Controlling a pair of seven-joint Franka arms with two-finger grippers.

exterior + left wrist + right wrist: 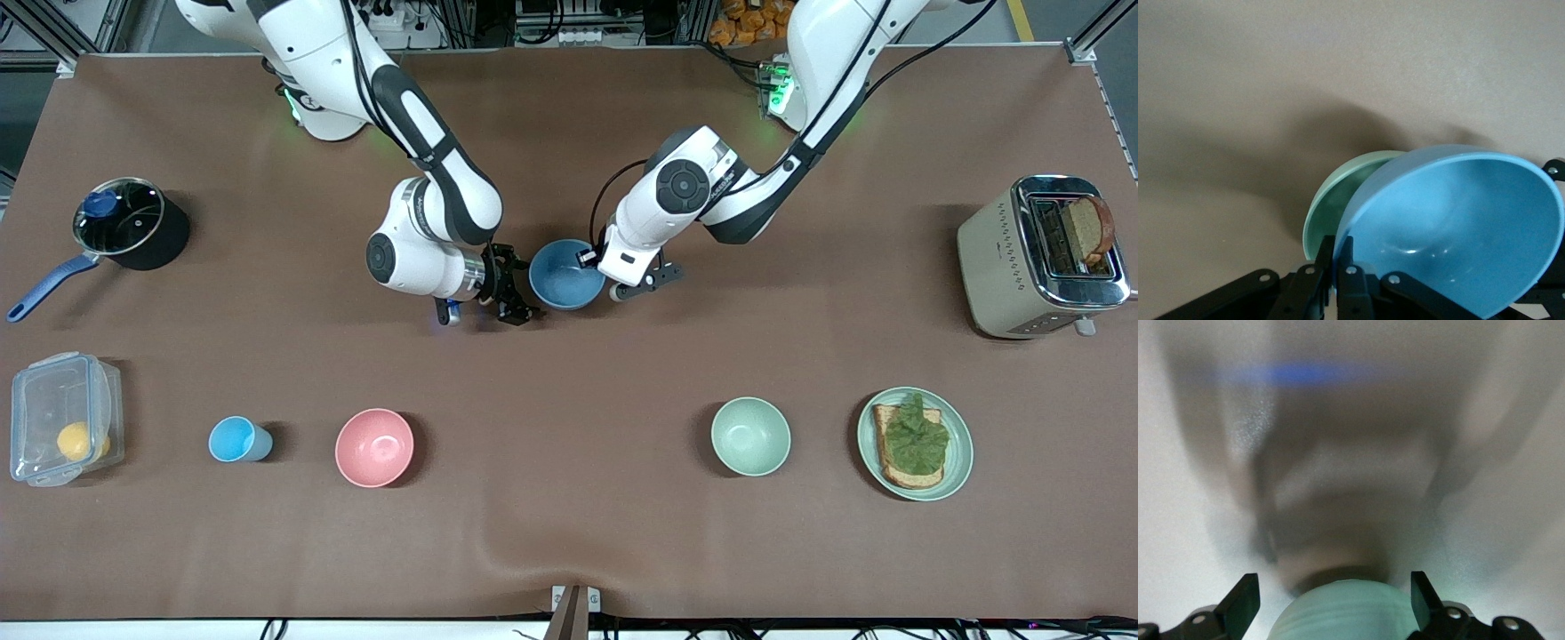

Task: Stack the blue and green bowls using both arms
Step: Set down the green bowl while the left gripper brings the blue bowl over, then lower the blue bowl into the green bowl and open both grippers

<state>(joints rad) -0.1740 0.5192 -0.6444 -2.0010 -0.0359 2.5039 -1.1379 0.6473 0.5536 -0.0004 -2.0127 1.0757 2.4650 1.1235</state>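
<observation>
The blue bowl (pixel 566 274) is at the table's middle, between both grippers. My left gripper (pixel 594 262) is shut on its rim; the left wrist view shows the fingers (pixel 1353 263) pinching the blue bowl (pixel 1458 227). The green bowl (pixel 1338 200) sits under the blue one, with part of its rim showing beside it there. In the front view the blue bowl hides it. My right gripper (pixel 520 298) is open at the bowls' side toward the right arm's end. In the right wrist view its gripper (pixel 1331 587) has the green bowl's outer wall (pixel 1345 613) between the spread fingers.
Nearer the front camera stand a light-blue cup (pixel 238 439), a pink bowl (pixel 374 447), a pale mint bowl (pixel 750 436) and a plate with toast (pixel 960 453). A pot (pixel 133 222) and a lidded box (pixel 62 418) are at the right arm's end, a toaster (pixel 1040 258) at the left arm's.
</observation>
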